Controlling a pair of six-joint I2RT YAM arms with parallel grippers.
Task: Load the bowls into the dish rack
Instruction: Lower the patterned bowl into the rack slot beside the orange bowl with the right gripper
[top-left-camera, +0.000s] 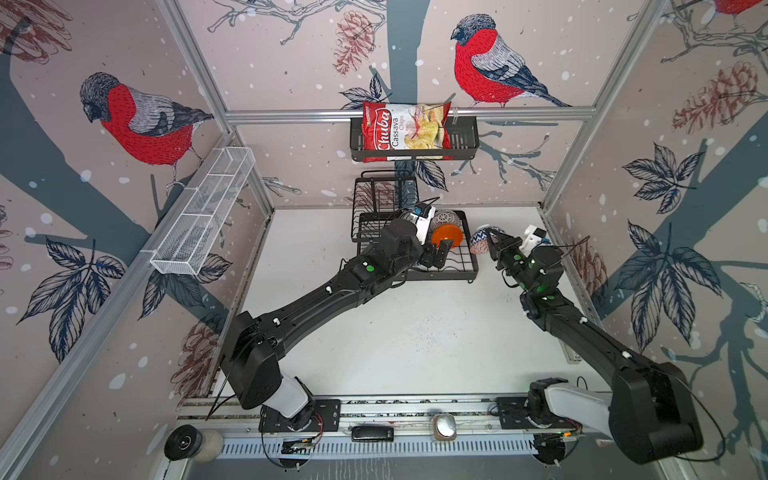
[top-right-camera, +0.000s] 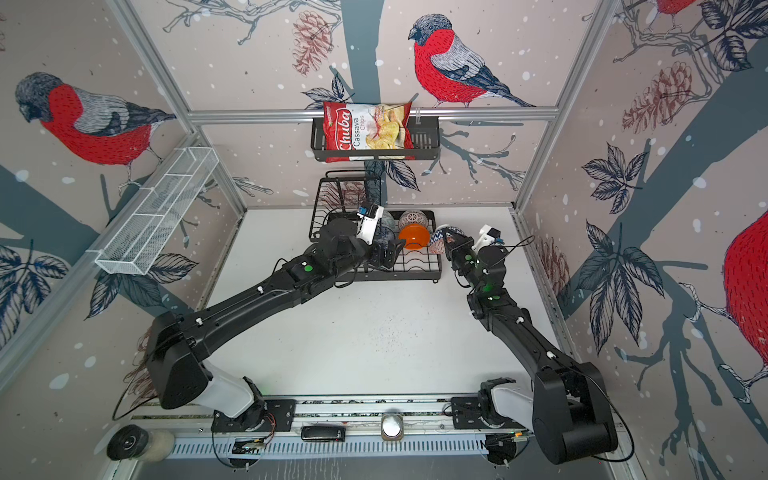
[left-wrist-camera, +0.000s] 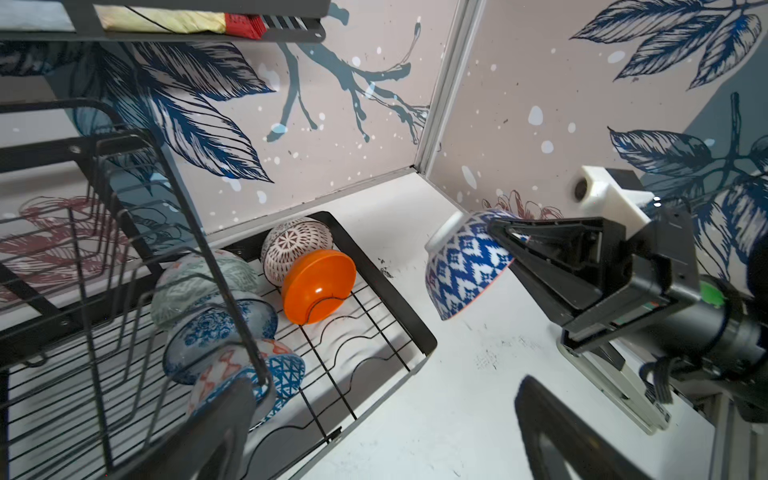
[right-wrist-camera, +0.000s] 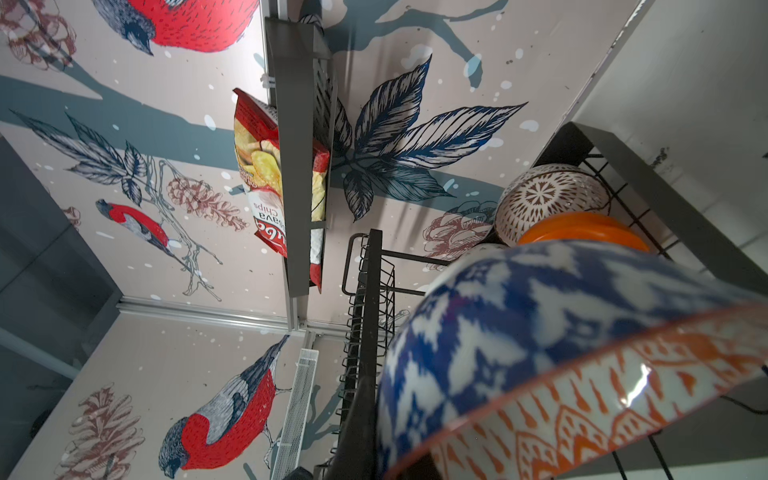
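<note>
robot lab test cell dressed as a kitchen corner, silver aluminium frame bars (top-left-camera: 291, 115), wall panels papered with red bullfinches (top-left-camera: 299, 70), flat white tabletop (top-left-camera: 415, 332), two black robot arms (top-left-camera: 316, 299) bolted to a metal front rail (top-left-camera: 415, 405), black wire dish rack (top-left-camera: 451, 275)

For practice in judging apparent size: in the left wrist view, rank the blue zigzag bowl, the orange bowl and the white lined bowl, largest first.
1. blue zigzag bowl
2. orange bowl
3. white lined bowl, partly hidden behind the orange bowl and farther off, so these two are unsure.

Black arms (top-left-camera: 316, 297), white shoulder links (top-left-camera: 291, 392), green dots (top-left-camera: 368, 268), white wrist cameras (top-left-camera: 424, 222)
</note>
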